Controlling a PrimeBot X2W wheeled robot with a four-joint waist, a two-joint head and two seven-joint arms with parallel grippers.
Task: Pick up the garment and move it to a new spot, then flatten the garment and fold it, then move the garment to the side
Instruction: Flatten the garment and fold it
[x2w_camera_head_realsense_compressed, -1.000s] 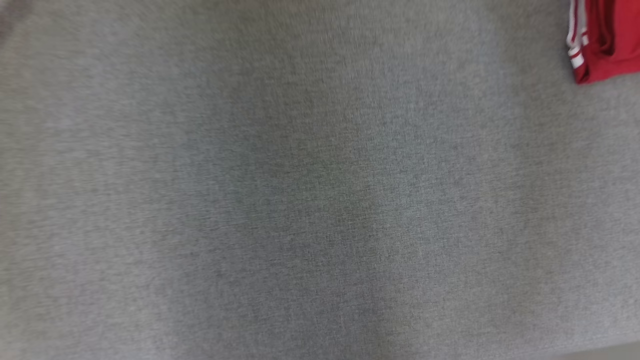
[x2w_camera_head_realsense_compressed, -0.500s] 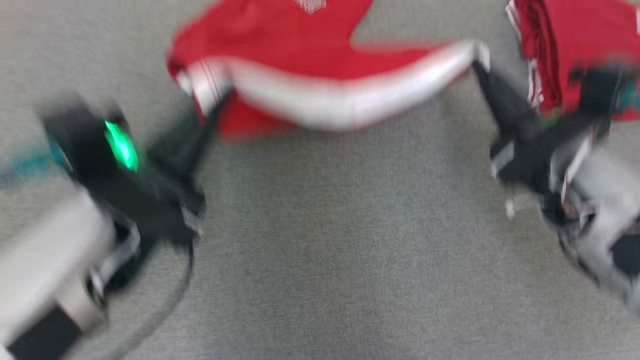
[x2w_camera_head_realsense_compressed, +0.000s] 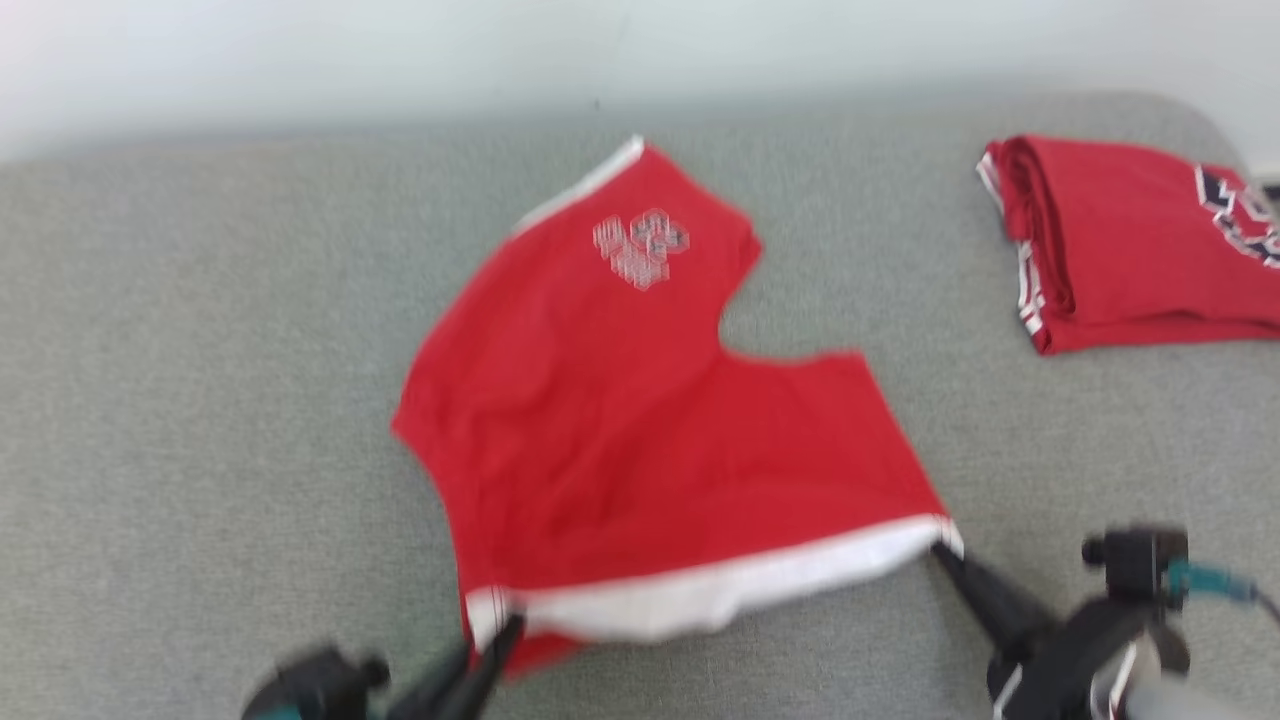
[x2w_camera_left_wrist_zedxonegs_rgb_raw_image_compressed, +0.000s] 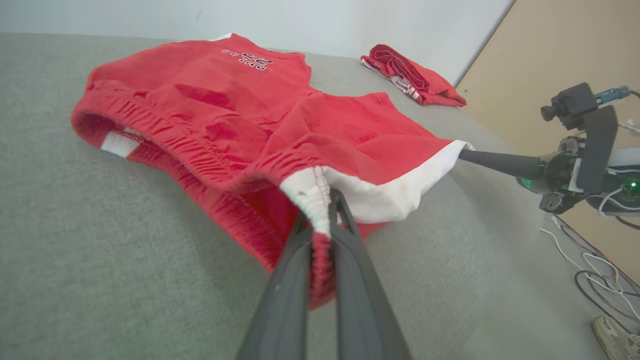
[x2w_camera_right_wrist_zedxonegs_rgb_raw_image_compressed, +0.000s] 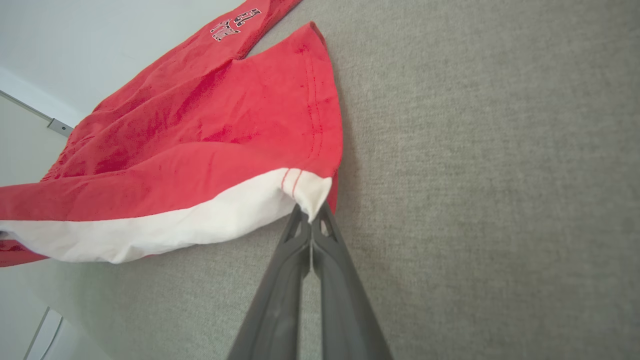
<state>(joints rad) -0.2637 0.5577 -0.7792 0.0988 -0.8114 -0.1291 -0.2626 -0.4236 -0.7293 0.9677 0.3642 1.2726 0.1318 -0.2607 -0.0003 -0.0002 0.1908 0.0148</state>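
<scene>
The garment (x2w_camera_head_realsense_compressed: 640, 430) is a pair of red shorts with a white side stripe and a white print, spread on the grey surface (x2w_camera_head_realsense_compressed: 200, 400). My left gripper (x2w_camera_head_realsense_compressed: 505, 630) is shut on the waistband's left corner; the left wrist view shows the elastic band (x2w_camera_left_wrist_zedxonegs_rgb_raw_image_compressed: 312, 192) pinched between the left gripper (x2w_camera_left_wrist_zedxonegs_rgb_raw_image_compressed: 325, 200) fingers. My right gripper (x2w_camera_head_realsense_compressed: 940, 548) is shut on a leg hem's corner, and the right wrist view shows the white corner (x2w_camera_right_wrist_zedxonegs_rgb_raw_image_compressed: 310, 192) clamped at the right gripper (x2w_camera_right_wrist_zedxonegs_rgb_raw_image_compressed: 311, 212) tips. The white-striped side edge hangs lifted between both grippers, while the far leg lies on the surface.
A second red garment (x2w_camera_head_realsense_compressed: 1130, 240), folded, lies at the far right of the grey surface. A pale wall (x2w_camera_head_realsense_compressed: 500, 50) runs behind the surface's far edge. In the left wrist view, cables (x2w_camera_left_wrist_zedxonegs_rgb_raw_image_compressed: 595, 270) trail on the floor beyond the surface's right edge.
The head camera has tilted up, so the whole picture shifted. Both grippers stay shut on the waistband and leg hem corners throughout, and more of the garment now lies spread on the surface.
</scene>
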